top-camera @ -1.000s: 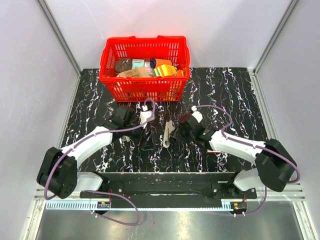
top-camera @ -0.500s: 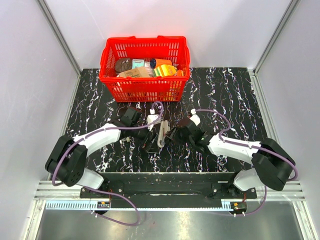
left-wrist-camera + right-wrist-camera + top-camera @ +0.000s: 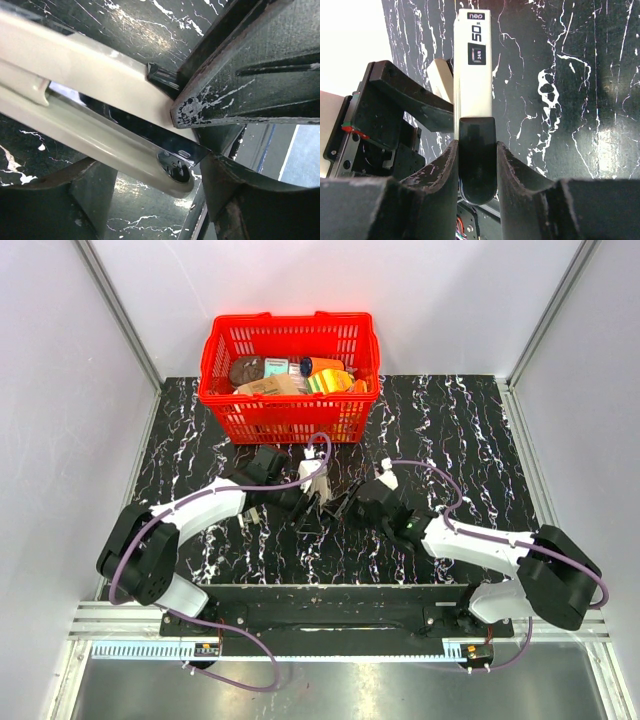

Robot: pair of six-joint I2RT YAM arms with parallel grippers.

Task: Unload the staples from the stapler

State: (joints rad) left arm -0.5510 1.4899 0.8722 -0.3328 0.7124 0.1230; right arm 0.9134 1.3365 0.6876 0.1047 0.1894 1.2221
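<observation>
Both arms have closed in on each other since a second ago. The left arm has swung toward the middle of the table [image 3: 460, 430], and the stapler [image 3: 474, 65], which lay in plain view between the arms, is now mostly covered from above. Overhead, the left gripper [image 3: 314, 488] and right gripper [image 3: 352, 508] meet just in front of a red basket [image 3: 290, 418] of assorted goods, with the stapler bridging them. Whether it rests on the table or is lifted, I cannot tell.

The stapler is a slim cream bar with a black end cap and a printed label [image 3: 476, 52] reading 50 and 24/6. The right gripper is clamped narrowly on the black cap, one finger on each side, so the bar points straight away from its wrist camera. This looks like an anchoring hold, steadying the body while the other arm works.

From the left wrist camera, the stapler shows two cream arms spreading apart with a dark gap between them. The left gripper is still well open, but closing. One finger presses the upper cream arm and the other touches a dark metal plate beside the rounded end, so it appears to be closing around that part. It seems placed to pull or hinge the stapler open so the staples can come out. No staples can be seen, because the gap is too dark.
</observation>
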